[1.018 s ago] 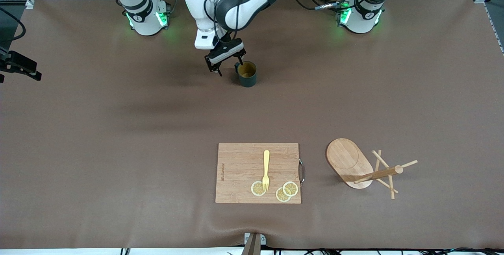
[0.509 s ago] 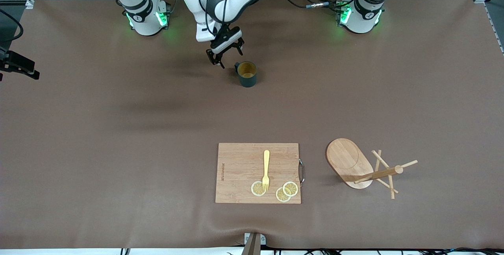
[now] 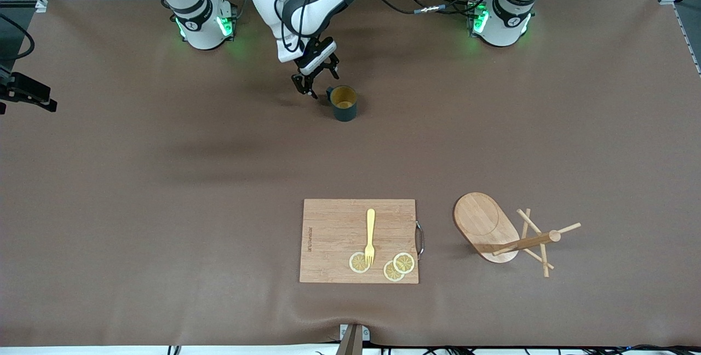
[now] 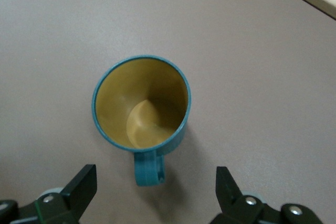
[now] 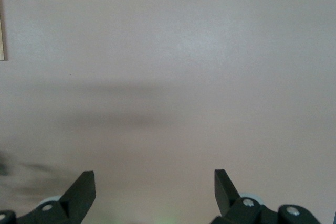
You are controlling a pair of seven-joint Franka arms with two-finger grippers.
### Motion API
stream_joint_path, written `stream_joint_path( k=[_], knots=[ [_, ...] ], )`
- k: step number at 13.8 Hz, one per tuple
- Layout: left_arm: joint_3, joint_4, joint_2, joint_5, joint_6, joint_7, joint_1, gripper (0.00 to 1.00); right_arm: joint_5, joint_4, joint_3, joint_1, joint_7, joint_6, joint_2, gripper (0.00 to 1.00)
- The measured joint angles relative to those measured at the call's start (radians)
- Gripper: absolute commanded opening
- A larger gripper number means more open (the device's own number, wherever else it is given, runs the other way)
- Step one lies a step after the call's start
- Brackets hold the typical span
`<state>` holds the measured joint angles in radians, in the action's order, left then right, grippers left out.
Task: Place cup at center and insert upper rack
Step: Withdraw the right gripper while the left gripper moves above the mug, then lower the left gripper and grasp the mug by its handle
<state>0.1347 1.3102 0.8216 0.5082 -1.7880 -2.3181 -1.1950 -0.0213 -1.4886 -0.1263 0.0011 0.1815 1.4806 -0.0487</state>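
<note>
The cup [image 3: 344, 104], a dark teal mug with a tan inside, stands upright on the table near the robots' bases, its handle pointing toward my left gripper. My left gripper [image 3: 322, 84] hangs open just beside that handle. In the left wrist view the cup [image 4: 142, 111] lies ahead of the open left gripper [image 4: 155, 178], and the handle [image 4: 148, 169] sits between the spread fingers without touching either. The upper rack [image 3: 512, 234] stands upright on its base near the front camera. My right gripper [image 5: 154, 179] is open over bare table.
A wooden cutting board [image 3: 334, 234] lies near the front camera, beside the rack. On it are a yellow fork [image 3: 371, 233] and three lemon slices [image 3: 398, 265]. The brown mat [image 3: 164, 179] covers the whole table.
The left gripper has come down near the cup's handle and turned slightly, still open. The cup and rack have not moved.
</note>
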Motion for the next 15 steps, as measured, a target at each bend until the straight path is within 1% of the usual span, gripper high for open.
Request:
stream_joint_path(
  k=[1, 6, 10, 12, 13, 14, 15],
  knots=[
    [0.0, -0.005, 0.006, 0.0, 0.0, -0.011, 0.0, 1.0, 0.0, 0.0, 0.0, 0.0, 0.0, 0.0, 0.0, 1.0],
    [-0.002, -0.016, 0.036, -0.001, 0.0, -0.062, 0.0, 0.87, 0.0, 0.0, 0.0, 0.0, 0.0, 0.0, -0.001, 1.0],
    [-0.002, -0.018, 0.047, -0.014, 0.0, -0.078, -0.001, 0.68, 0.001, -0.001, 0.0, 0.0, 0.0, 0.002, -0.002, 1.0],
    [-0.002, -0.019, 0.048, -0.03, 0.0, -0.086, -0.001, 0.61, 0.009, -0.002, 0.001, 0.0, 0.0, 0.006, -0.005, 1.0],
    [-0.003, -0.019, 0.048, -0.038, 0.0, -0.089, -0.001, 0.59, 0.025, -0.003, 0.002, 0.0, 0.0, 0.006, -0.006, 1.0],
    [-0.004, -0.019, 0.048, -0.047, 0.0, -0.091, -0.001, 0.54, 0.045, -0.003, 0.002, 0.0, 0.0, 0.006, -0.007, 1.0],
    [-0.005, -0.02, 0.048, -0.053, 0.0, -0.095, 0.0, 0.53, 0.055, -0.003, 0.002, 0.0, -0.001, 0.006, -0.007, 1.0]
  ],
)
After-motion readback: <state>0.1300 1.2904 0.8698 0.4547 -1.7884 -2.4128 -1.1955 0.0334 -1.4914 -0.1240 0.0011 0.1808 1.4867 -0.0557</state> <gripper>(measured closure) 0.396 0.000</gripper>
